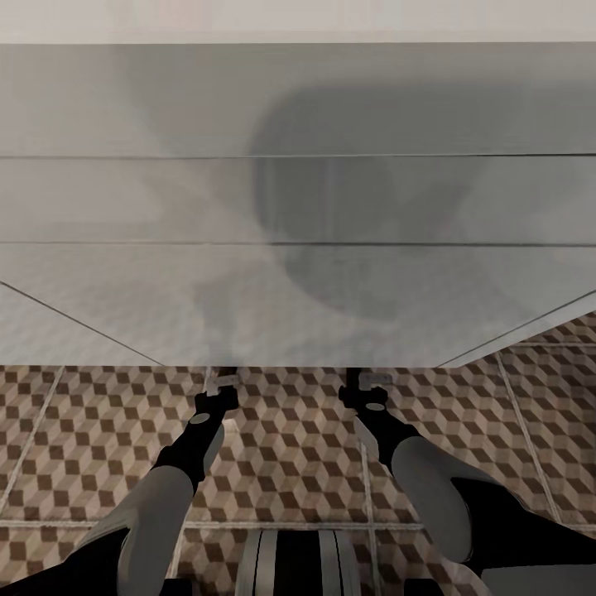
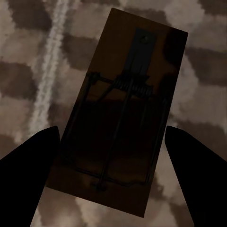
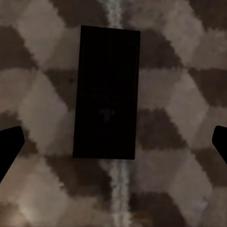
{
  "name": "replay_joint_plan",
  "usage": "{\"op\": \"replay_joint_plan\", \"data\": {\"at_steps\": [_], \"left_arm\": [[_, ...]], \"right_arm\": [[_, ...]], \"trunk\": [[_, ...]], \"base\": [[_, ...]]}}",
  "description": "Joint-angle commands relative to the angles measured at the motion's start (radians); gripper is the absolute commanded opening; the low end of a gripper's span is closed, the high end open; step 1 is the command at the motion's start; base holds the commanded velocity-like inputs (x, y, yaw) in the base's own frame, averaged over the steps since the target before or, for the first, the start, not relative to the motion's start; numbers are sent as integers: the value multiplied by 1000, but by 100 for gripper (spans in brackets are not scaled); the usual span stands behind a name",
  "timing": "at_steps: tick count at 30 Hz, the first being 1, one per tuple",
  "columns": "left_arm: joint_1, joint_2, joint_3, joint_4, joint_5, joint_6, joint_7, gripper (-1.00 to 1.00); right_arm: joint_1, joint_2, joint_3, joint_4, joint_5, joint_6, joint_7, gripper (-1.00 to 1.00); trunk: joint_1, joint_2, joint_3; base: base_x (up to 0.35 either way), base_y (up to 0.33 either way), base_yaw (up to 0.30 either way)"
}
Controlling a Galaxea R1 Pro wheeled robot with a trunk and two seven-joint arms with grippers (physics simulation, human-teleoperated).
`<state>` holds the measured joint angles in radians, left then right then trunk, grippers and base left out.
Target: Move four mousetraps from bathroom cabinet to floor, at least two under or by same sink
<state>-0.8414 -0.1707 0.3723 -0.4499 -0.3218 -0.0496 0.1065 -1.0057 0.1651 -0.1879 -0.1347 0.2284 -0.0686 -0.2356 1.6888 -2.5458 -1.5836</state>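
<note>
A mousetrap [image 2: 118, 123] lies flat on the cube-patterned bathroom floor [image 2: 28, 56], in shadow, its dark wire parts facing up. My left gripper [image 2: 112, 130] is open, with a finger on each side of the board. A second mousetrap [image 3: 108, 92] lies as a dark rectangle across a grout line of the floor [image 3: 179, 71]. Over it, my right gripper [image 3: 118, 132] is open wide. In the head view both arms reach down to the floor [image 1: 290, 463]. The left gripper [image 1: 222, 382] and right gripper [image 1: 368, 382] sit at the lower edge of the sink's white vanity body [image 1: 124, 199].
The vanity front spans the upper head view, with two thin horizontal seams and the robot's shadow on it. Tiled floor with pale grout lines stretches to both sides of the arms. The robot's base [image 1: 294, 567] shows at the bottom edge.
</note>
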Motion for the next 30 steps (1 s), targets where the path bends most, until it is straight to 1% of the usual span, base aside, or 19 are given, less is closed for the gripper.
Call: {"op": "replay_joint_plan", "data": {"at_steps": [1, 7, 12, 14, 16, 19, 24, 30], "left_arm": [[-1, -1, 7, 1, -11, -4, 1, -100], [-1, 0, 4, 5, -10, 1, 1, -100], [-14, 0, 2, 52, -10, 5, -10, -100], [-35, 1, 1, 90, -10, 6, -24, -100], [-64, 2, 1, 131, -10, 6, -35, -100], [-104, 7, 1, 188, -10, 7, -43, -100], [-126, 8, 2, 219, -8, 8, -47, -100], [-130, 6, 3, 225, -9, 7, -48, -100]], "right_arm": [[-1, 1, -8, 1, 9, -3, -2, 100], [-1, 0, -8, 0, 9, -3, -2, 100], [-1, -1, -8, 0, 9, -3, -2, 100], [-1, -2, -8, 0, 9, -3, -2, 100], [-1, -11, -7, 0, 9, -3, -2, 100], [-1, -29, -8, 0, 9, -3, -2, 100], [-1, -38, -7, 0, 9, -5, -2, 100], [0, -39, -7, 0, 11, -8, -2, 100]], "trunk": [[0, 0, -1], [0, 0, -1], [0, 0, -1], [0, 0, -1], [0, 0, -1], [0, 0, -1], [0, 0, -1], [0, 0, -1]], "base": [[0, 0, 0], [0, 0, 0], [0, 0, 0], [0, 0, 0], [0, 0, 0], [0, 0, 0], [0, 0, 0], [0, 0, 0]]}}
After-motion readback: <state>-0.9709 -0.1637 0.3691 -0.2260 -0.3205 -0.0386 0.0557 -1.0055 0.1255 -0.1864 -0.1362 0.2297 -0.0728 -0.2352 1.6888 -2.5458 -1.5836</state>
